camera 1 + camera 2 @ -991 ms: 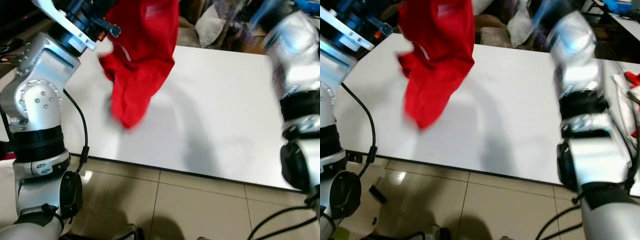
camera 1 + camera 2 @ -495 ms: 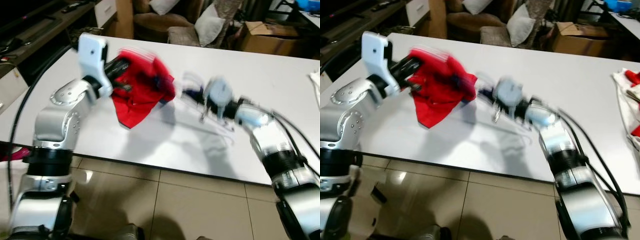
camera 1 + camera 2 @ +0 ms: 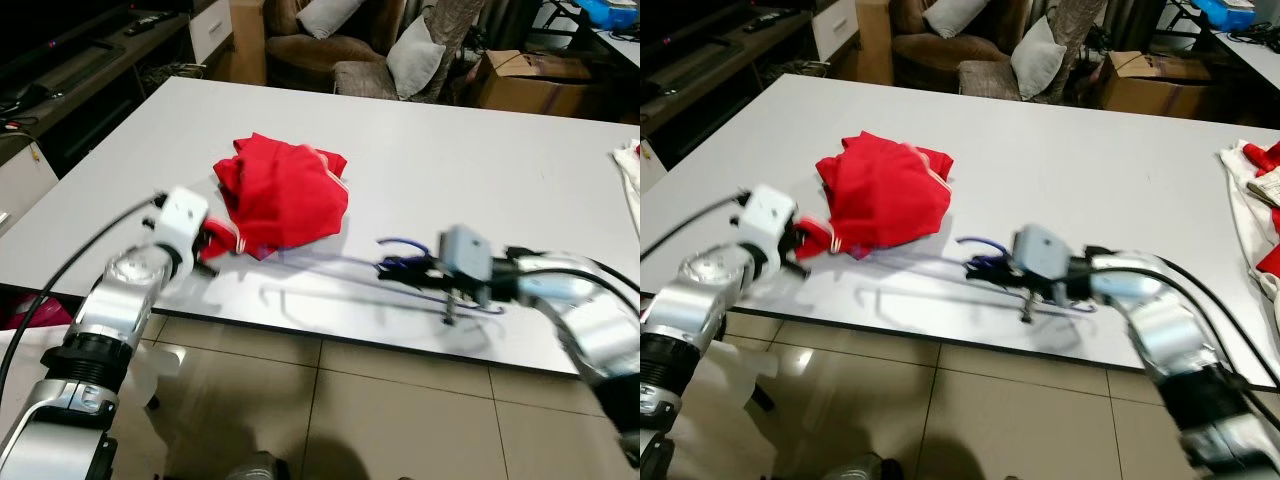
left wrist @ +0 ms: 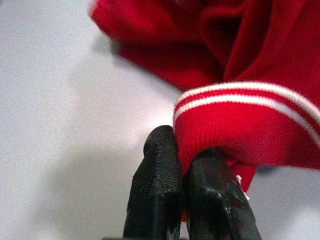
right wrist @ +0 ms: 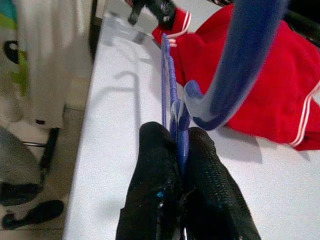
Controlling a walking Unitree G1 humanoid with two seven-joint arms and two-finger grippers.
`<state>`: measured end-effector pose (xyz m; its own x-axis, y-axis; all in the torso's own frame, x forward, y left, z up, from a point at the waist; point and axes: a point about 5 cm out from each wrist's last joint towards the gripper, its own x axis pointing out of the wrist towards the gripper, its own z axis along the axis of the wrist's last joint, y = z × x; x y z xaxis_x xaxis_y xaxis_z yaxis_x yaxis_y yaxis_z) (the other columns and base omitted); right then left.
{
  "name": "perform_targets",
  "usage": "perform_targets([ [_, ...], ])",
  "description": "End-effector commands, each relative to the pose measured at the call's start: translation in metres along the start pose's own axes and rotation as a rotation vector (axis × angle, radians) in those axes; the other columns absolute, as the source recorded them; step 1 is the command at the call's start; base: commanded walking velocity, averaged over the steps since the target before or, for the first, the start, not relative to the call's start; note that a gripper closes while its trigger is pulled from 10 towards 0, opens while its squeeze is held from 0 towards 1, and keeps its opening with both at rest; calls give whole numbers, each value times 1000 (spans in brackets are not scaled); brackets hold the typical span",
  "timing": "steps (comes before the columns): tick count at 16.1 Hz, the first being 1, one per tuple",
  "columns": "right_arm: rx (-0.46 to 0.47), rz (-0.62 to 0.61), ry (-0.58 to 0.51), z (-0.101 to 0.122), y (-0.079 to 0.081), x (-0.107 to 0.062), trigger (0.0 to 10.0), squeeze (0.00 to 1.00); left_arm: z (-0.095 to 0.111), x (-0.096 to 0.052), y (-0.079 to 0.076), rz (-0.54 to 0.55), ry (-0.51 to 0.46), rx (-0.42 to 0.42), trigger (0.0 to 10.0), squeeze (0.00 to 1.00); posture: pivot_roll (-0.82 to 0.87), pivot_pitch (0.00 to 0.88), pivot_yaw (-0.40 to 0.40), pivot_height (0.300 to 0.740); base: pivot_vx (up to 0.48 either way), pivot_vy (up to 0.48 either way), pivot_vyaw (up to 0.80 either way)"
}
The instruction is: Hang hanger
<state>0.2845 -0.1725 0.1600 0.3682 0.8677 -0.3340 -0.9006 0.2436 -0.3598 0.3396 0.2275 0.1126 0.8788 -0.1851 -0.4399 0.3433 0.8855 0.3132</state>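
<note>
Red knit garment (image 3: 282, 194) crumpled in a soft mound on the smooth white table (image 3: 470, 150), ribbed cuff with two white stripes pulled out toward the near-left edge. Left gripper (image 4: 186, 165) pinched shut on that cuff, black fingers (image 4: 159, 175) pressed together over the fabric, low at the table's front edge. Thin blue plastic hanger (image 5: 172, 95) lying long and slender just over the surface, one end in front of the garment by the cuff, curved hook near the right gripper (image 5: 182, 162), whose textured black fingers (image 5: 155, 165) clamp its bar. Half a second ago, garment bunched higher between both arms, which were raised over mid-table; now spread flatter, arms dropped low toward the near edge and drawn apart. A second ago, garment hanging in the air from the left arm. Wide bare table beyond and to the right of the garment; white and red cloth (image 3: 1255, 190) at the far right edge; cardboard box (image 3: 525, 80) and cushions (image 3: 415, 55) behind the far edge; tiled floor (image 3: 340, 400) below the near one
</note>
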Motion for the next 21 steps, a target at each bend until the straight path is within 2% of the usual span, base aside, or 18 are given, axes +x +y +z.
perform_targets([
  [1,-1,-19,-19,9,-3,-11,10000,0,-8,-1,-1,-45,34,35,10000,1000,-22,0,45,740,0,0,0],
  [4,77,-62,-91,31,0,-44,10000,0,-8,-8,5,-104,40,49,10000,1000,-12,0,40,740,0,0,0],
  [6,139,-87,-77,33,4,-68,10000,0,-10,-14,10,-165,70,151,10000,1000,-29,7,71,740,0,0,0],
  [8,156,-185,-44,30,4,-78,10000,0,-1,-30,10,-268,46,167,10000,1000,-32,8,74,740,0,0,0],
  [10,203,-280,-39,30,6,-76,10000,0,16,-55,7,-452,-17,157,10000,1000,-54,14,78,740,0,0,0],
  [11,226,-316,-20,29,7,-73,10000,0,24,-69,12,-509,-18,203,10000,1000,-55,13,67,740,0,0,0],
  [13,271,-391,-8,29,9,-68,10000,0,46,-83,20,-526,-101,163,10000,1000,-44,12,42,740,0,0,0],
  [14,303,-431,-15,29,13,-63,10000,0,64,-90,19,-533,-208,115,10000,1000,-36,16,34,740,0,0,0],
  [16,342,-523,-28,30,14,-52,10000,0,86,-90,10,-485,-411,-31,10000,1000,-32,26,23,740,0,0,0],
  [17,366,-567,-42,30,12,-49,10000,0,88,-87,7,-449,-442,-65,10000,1000,-33,29,19,740,0,0,0],
  [18,404,-633,-52,29,10,-45,10000,0,88,-82,4,-377,-467,-91,10000,769,-39,32,16,740,0,0,0],
  [19,501,-798,-61,22,9,-34,10000,0,79,-73,-18,-298,-494,-209,10000,0,-58,34,9,740,0,0,0],
  [21,543,-907,-72,19,17,-25,10000,0,73,-71,-40,-275,-508,-286,10000,0,-81,35,8,740,0,0,0],
])
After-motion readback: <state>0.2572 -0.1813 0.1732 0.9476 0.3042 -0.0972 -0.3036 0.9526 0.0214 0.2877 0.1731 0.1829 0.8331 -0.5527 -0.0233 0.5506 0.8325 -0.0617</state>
